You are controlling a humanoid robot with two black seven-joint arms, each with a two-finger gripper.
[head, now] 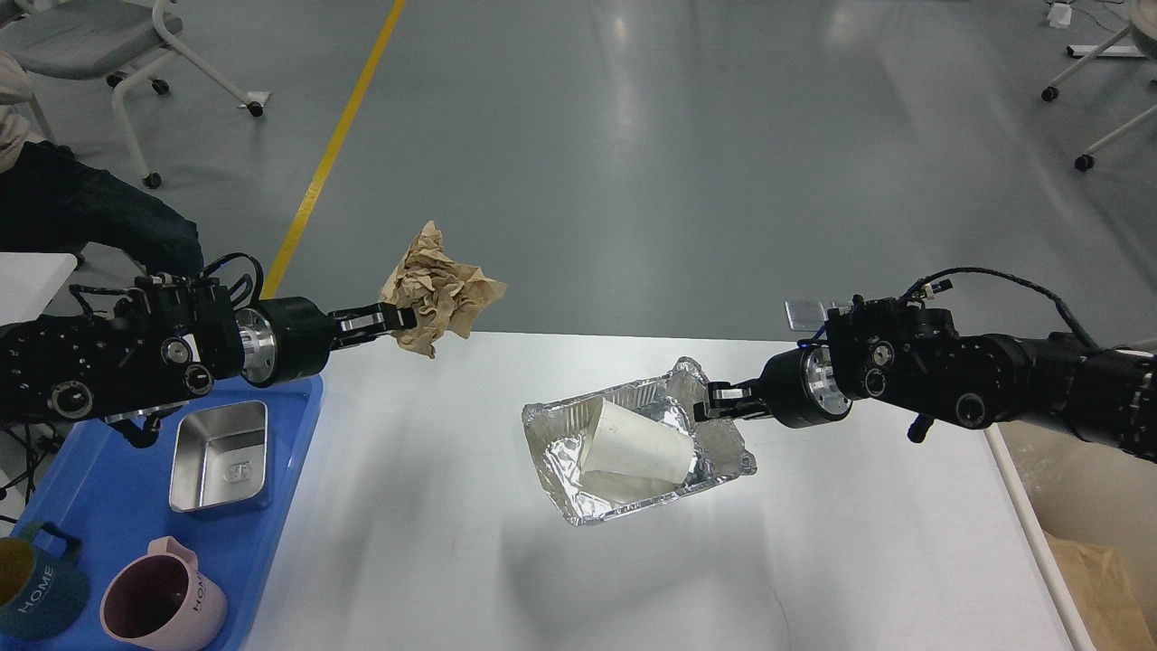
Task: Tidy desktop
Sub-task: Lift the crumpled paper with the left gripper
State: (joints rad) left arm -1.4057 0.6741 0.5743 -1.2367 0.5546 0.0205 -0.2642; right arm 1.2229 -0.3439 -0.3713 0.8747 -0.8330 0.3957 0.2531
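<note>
"HOME" reads in white on the dark blue mug (32, 588); the pink mug (163, 604) carries partly legible dark lettering.

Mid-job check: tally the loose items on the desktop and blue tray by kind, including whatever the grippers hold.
Crumpled brown paper: 1
Foil tray: 1
Paper cup: 1
Metal dish: 1
Mugs (pink mug, dark blue mug): 2
Total: 6

We see a smooth, glossy white bench (633, 579), a crinkled shiny foil tray (723, 452) holding a matt paper cup (637, 443), rough crumpled brown paper (438, 289), a brushed-metal tin (220, 457), and a blue plastic tray (108, 533).
</note>
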